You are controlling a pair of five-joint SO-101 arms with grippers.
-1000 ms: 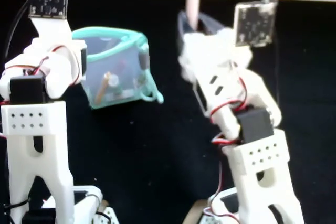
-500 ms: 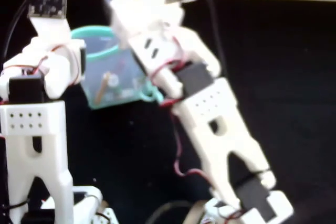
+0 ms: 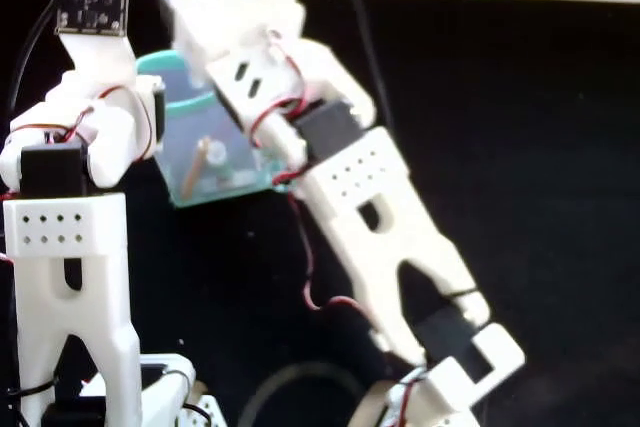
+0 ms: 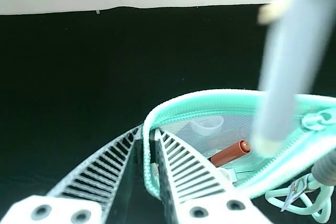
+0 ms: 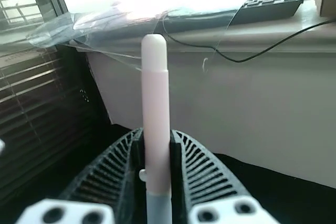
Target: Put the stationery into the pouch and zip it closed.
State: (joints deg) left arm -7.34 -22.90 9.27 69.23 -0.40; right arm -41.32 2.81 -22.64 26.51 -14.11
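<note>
The left pincer (image 4: 148, 136) was clamped on the teal rim of the pouch (image 4: 210, 100), holding it up at the far left of the black worktop (image 3: 520, 147) with its mouth gaping, evidently so things could be dropped in; an orange marker (image 4: 231, 153) already lay inside. The right pincer (image 5: 156, 132) gripped a pale pen (image 5: 156, 93) upright by its middle, lower end just over that mouth, seemingly lined up for lowering, the zip not yet drawn
</note>
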